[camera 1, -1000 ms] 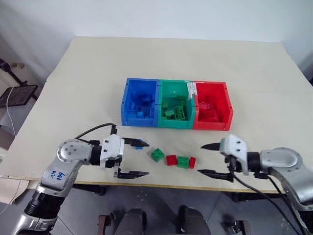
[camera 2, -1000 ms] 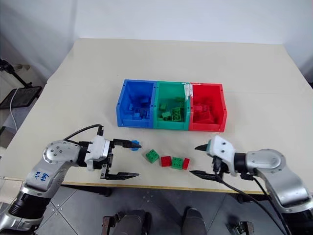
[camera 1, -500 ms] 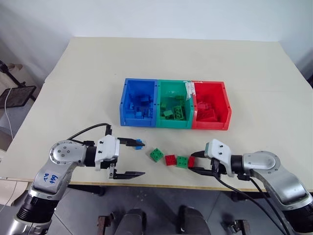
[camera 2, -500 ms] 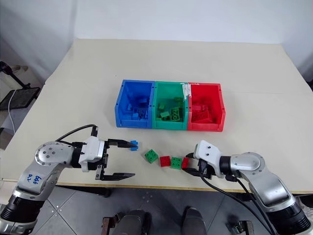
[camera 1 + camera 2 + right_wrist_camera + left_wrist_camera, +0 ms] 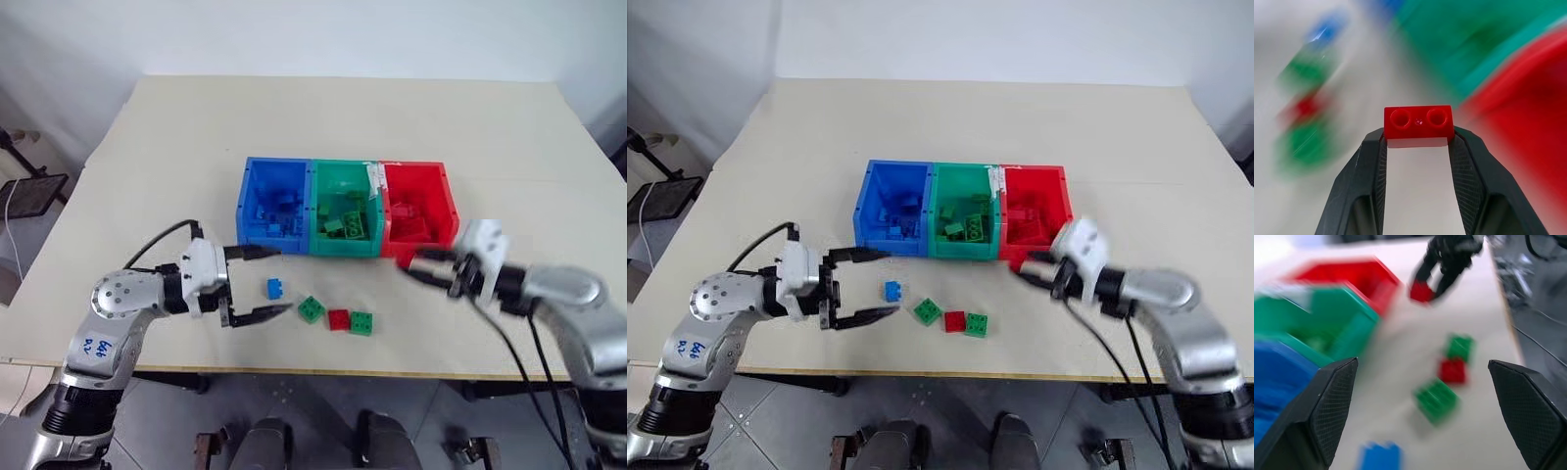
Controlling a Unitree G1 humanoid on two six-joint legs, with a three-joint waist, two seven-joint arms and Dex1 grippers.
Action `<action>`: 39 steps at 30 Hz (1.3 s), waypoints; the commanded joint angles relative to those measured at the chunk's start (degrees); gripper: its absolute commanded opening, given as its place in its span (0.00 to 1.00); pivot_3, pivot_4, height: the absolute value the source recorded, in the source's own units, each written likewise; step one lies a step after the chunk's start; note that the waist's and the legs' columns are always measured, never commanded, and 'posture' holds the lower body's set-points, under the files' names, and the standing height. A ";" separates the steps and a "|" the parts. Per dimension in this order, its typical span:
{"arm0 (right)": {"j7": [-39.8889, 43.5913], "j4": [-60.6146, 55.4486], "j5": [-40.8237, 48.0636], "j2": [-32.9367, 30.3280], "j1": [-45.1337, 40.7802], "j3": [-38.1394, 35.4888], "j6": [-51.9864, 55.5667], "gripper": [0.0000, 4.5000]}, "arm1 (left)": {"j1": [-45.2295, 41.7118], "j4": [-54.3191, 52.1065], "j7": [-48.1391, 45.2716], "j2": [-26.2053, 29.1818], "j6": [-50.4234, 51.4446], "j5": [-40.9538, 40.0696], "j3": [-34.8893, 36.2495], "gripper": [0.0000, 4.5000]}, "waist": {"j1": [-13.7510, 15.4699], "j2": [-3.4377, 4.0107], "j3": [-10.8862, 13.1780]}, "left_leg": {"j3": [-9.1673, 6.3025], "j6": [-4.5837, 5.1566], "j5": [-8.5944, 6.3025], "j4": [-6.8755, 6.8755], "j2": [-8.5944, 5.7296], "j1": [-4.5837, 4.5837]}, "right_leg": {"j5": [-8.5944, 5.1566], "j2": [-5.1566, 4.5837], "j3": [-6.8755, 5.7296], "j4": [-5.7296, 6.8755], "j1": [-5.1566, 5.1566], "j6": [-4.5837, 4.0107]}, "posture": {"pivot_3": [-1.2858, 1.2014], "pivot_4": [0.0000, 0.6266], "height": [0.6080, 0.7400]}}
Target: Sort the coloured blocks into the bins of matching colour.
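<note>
Right gripper [image 5: 1418, 139] has risen toward the red bin [image 5: 436, 208], clamping a red block [image 5: 1418, 122]; left gripper [image 5: 257, 282] stands wide open, empty.

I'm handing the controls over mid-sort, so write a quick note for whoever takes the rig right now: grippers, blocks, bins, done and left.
Right gripper: shut on a red block, held just in front of the red bin.
Left gripper: open and empty, beside the blue block.
On the table, in front of the bins: the blue block, two green blocks and a red one between them.
Done: blue bin, green bin and red bin each hold blocks of their own colour.
Left: drop the held red block, then sort the four loose ones.
</note>
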 commanded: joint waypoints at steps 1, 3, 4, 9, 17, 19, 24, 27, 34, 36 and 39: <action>-3.87 5.14 0.71 2.21 -4.27 -2.73 -0.86 0.32 | -0.43 -0.60 3.47 -0.61 1.20 -1.37 2.92 1.00 | -0.04 0.00 0.00 | 0.00 -0.01 -0.01 0.00 0.00 -0.01 | 0.00 0.00 -0.01 0.00 -0.01 0.00 | 0.52 0.24 1.00; -5.05 9.21 -2.33 2.22 -7.05 -1.68 -3.33 0.32 | -0.41 -0.75 4.43 -0.60 1.76 -1.28 3.30 1.00 | 0.01 0.00 0.00 | 0.04 0.02 -0.04 0.00 -0.01 -0.03 | 0.00 0.00 -0.01 -0.01 -0.03 0.00 | 0.52 0.24 1.00; -5.72 11.25 -3.56 2.37 -8.32 -0.98 -4.08 0.32 | -0.28 -0.82 4.72 -0.49 1.85 -1.01 3.35 1.00 | 0.15 0.00 0.00 | 0.04 0.03 -0.04 0.02 -0.02 -0.06 | 0.00 0.00 -0.01 -0.02 -0.03 0.00 | 0.52 0.24 1.00; -5.07 17.82 -5.81 3.95 -12.61 1.71 -7.43 0.68 | 0.53 -1.86 5.52 -0.35 2.44 -0.80 3.40 1.00 | -0.23 0.00 0.00 | 0.06 0.04 -0.05 0.02 -0.01 -0.06 | 0.00 0.00 -0.02 -0.03 -0.05 0.00 | 0.52 0.24 1.00; 3.81 12.99 0.37 1.61 -5.44 -4.08 -14.06 0.99 | 3.43 -2.91 3.91 0.66 1.32 0.51 1.72 1.00 | 0.20 0.00 0.00 | 0.04 0.04 -0.05 0.00 0.00 -0.09 | 0.00 0.00 -0.05 -0.03 -0.05 0.00 | 0.52 0.24 1.00; 8.08 10.08 2.90 -0.05 -0.57 -6.01 -15.09 0.99 | 3.99 -3.08 2.53 0.93 0.80 0.80 0.36 1.00 | 0.31 0.00 0.00 | 0.09 0.08 -0.08 0.04 -0.02 -0.08 | 0.00 0.00 -0.04 -0.05 -0.03 0.01 | 0.52 0.24 1.00; 17.31 8.64 2.32 -7.02 14.65 -11.52 -19.70 0.99 | 3.60 -1.09 -1.99 2.33 -1.61 3.89 -4.51 1.00 | 0.47 0.00 0.00 | 0.17 0.12 -0.11 0.04 -0.01 -0.04 | 0.01 -0.01 -0.02 -0.08 0.01 0.01 | 0.52 0.24 1.00; 20.06 11.15 -0.35 -9.80 19.44 -12.76 -25.53 0.99 | 2.85 0.75 -4.34 2.92 -4.71 5.91 -6.51 1.00 | 0.28 0.00 0.00 | 0.26 0.15 -0.12 0.05 -0.01 -0.03 | 0.01 -0.01 0.00 -0.11 0.01 0.01 | 0.52 0.24 1.00; 22.61 11.15 -1.40 -10.18 16.28 -6.43 -28.08 0.99 | 2.85 1.43 -6.54 3.10 -4.97 4.29 -5.33 1.00 | -1.06 0.01 0.00 | 0.53 0.16 -0.14 0.04 0.12 0.13 | 0.00 0.00 0.08 -0.09 -0.02 0.00 | 0.52 0.24 1.00; 22.75 6.69 -1.13 -9.69 13.22 -0.98 -23.76 0.99 | 3.81 1.68 -6.45 3.52 -6.63 4.62 -3.95 1.00 | -1.18 0.01 0.00 | 0.50 0.15 -0.15 0.04 0.12 0.11 | 0.00 0.00 0.07 -0.10 -0.02 0.00 | 0.52 0.24 1.00; 21.67 1.38 -2.55 -8.24 8.54 7.68 -16.88 0.99 | 6.07 2.01 -6.83 4.82 -7.75 4.83 -2.00 1.00 | -1.20 0.01 0.00 | 0.46 0.12 -0.16 0.05 0.15 0.11 | 0.00 0.00 0.03 -0.08 -0.04 0.00 | 0.52 0.24 1.00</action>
